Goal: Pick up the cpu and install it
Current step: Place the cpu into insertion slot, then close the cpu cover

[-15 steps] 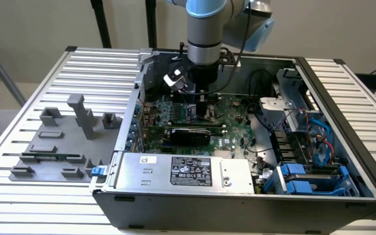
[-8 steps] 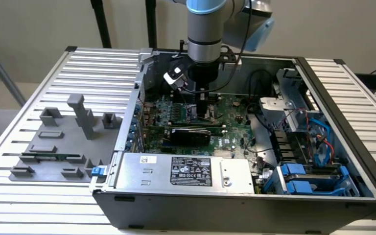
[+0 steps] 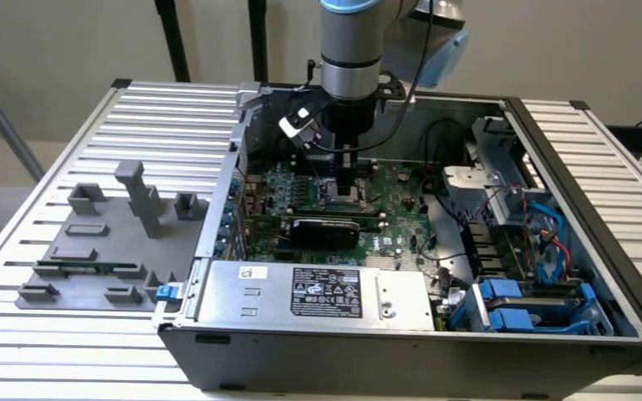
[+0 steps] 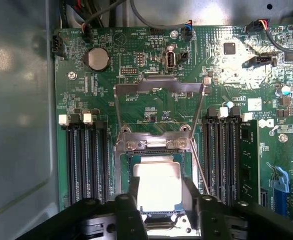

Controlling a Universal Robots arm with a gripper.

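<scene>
Am watching cpu (image 4: 157,175) sitting at socket (image 4: 122,172), gripper (image 4: 160,200) straddling it; cannot tell if clamping. Am worrying: tilted or offset cpu bending socket pins, jamming.

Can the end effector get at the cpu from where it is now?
Likely yes: the end effector sits directly over the cpu, and the socket's metal frame is swung open off it, leaving the chip's top uncovered.
</scene>
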